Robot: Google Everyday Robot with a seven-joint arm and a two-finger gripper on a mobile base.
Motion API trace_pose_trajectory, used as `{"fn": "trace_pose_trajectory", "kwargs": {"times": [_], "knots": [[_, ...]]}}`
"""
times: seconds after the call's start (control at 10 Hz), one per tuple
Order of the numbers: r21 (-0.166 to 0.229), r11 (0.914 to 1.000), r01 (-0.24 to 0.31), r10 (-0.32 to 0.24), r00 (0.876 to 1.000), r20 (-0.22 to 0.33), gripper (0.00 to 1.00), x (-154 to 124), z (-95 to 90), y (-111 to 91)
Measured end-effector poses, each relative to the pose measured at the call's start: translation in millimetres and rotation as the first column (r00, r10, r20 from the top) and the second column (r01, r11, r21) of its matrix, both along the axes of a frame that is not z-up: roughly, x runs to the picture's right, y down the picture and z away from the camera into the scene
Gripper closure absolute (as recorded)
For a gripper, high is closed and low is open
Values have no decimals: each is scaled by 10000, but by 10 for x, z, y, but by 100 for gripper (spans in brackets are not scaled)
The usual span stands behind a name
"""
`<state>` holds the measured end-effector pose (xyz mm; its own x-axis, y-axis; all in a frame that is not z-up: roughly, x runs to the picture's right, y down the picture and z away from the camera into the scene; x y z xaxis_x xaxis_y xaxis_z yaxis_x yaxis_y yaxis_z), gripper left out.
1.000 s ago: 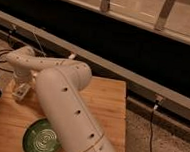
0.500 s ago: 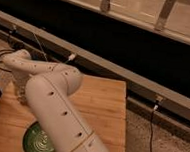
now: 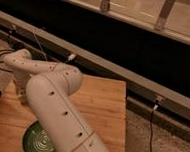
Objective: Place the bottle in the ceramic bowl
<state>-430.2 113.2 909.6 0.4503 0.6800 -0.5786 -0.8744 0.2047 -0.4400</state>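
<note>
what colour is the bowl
Dark green, pale rings; camera view. Gripper shut over table beyond bowl.

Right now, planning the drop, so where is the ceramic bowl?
Camera view, lower left: the ceramic bowl sits on the wooden table, partly hidden by the arm. The gripper hangs near the table's left edge, beyond the bowl.

Wooden table [image 3: 105, 100] on speckled floor [image 3: 168, 147], metal rail [image 3: 114, 69] along dark wall [image 3: 141, 47], glazed panels [image 3: 135, 6] above.

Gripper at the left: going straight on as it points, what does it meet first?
The gripper, over the wooden table at its left side, points down; likely the tabletop just beneath, though the arm hides much there.
</note>
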Motion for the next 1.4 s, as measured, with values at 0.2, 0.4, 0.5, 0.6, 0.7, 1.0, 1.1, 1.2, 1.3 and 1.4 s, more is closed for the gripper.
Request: {"fn": "trace_pose_trajectory", "kwargs": {"times": [0.2, 0.4, 0.5, 0.6, 0.7, 1.0, 1.1, 1.2, 1.3, 1.4], "knots": [[342, 9982, -483, 472, 9983, 332, 100, 86, -70, -107], [832, 9816, -1717, 1619, 9804, 1122, 100, 464, -279, -464], [872, 9692, -2303, 2143, 9633, 1619, 100, 655, -423, -641], [817, 9592, -2706, 2499, 9468, 2026, 100, 734, -539, -732], [716, 9429, -3254, 2973, 9187, 2598, 100, 843, -663, -817], [376, 8907, -4530, 3935, 8098, 4352, 100, 1292, -822, -851], [267, 8924, -4505, 3810, 7838, 4904, 100, 1392, -832, -791], [186, 9157, -4014, 3270, 7712, 5462, 100, 1471, -859, -705], [217, 9414, -3366, 2689, 7879, 5541, 100, 1477, -918, -669], [416, 9615, -2718, 2063, 8132, 5442, 100, 1452, -977, -661]]}}
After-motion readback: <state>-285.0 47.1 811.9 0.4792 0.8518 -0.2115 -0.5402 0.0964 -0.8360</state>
